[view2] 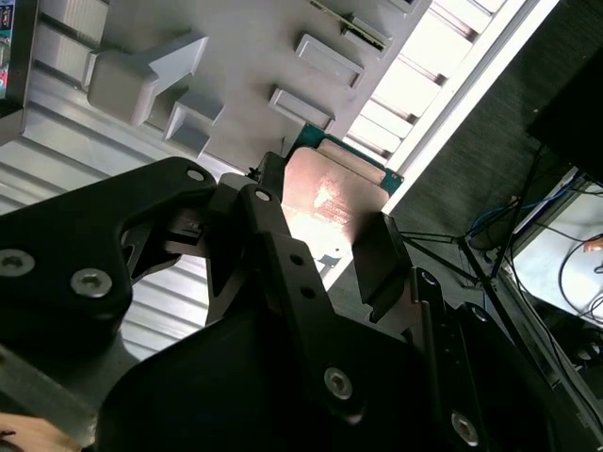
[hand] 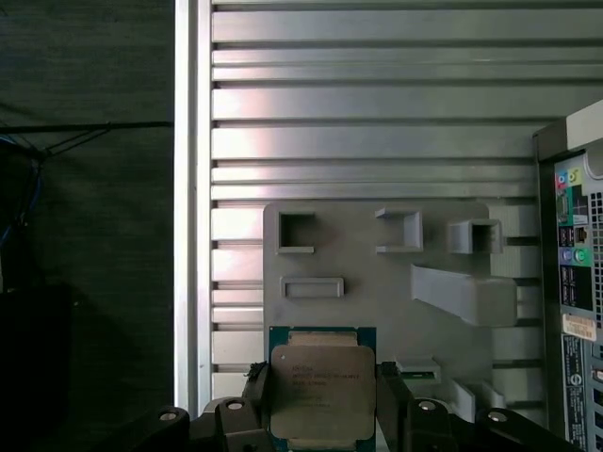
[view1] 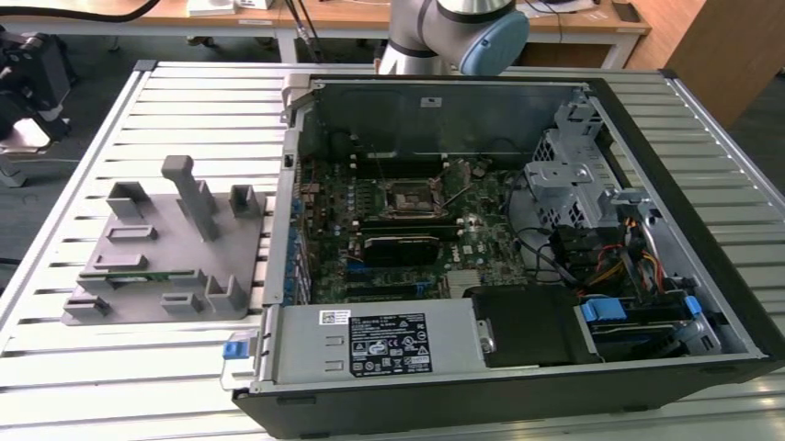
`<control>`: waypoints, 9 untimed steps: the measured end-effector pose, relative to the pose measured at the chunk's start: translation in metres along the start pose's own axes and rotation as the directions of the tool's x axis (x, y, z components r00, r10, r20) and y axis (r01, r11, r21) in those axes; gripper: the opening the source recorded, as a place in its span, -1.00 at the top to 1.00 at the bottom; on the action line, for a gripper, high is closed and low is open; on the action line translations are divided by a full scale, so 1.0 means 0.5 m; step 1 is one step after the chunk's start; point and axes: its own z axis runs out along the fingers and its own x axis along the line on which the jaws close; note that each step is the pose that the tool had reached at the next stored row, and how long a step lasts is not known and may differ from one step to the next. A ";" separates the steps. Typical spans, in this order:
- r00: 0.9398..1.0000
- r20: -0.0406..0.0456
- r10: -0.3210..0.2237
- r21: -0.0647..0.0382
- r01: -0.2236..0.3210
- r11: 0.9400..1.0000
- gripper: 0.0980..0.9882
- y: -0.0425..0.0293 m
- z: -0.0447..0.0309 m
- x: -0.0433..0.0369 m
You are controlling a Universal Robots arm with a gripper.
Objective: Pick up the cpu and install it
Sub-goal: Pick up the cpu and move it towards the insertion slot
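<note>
I have the gripper clamped on the cpu — one finger against each side edge, silvery top facing the first wrist view. Beyond the fingertips lies the grey fixture on the slatted table — the computer case stands beside it.

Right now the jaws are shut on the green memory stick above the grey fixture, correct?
No: they are shut on the cpu, as the first wrist view shows, above the grey fixture. The memory stick lies in that fixture.
</note>
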 end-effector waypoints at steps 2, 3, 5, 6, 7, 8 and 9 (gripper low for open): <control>1.000 0.000 0.000 0.000 0.000 1.000 0.01 0.000 -0.001 0.000; 1.000 0.000 0.000 0.000 0.000 1.000 0.01 0.000 -0.002 0.000; 1.000 0.000 0.000 0.000 0.000 1.000 0.01 0.000 -0.003 0.000; 1.000 0.000 0.000 0.000 0.000 1.000 0.01 0.000 -0.004 0.000; 1.000 0.000 0.000 0.000 0.000 1.000 0.01 0.000 -0.004 0.000; 1.000 0.000 0.000 0.000 0.000 1.000 0.01 0.000 -0.005 0.000; 1.000 0.000 0.000 0.000 0.000 1.000 0.01 0.000 -0.005 0.000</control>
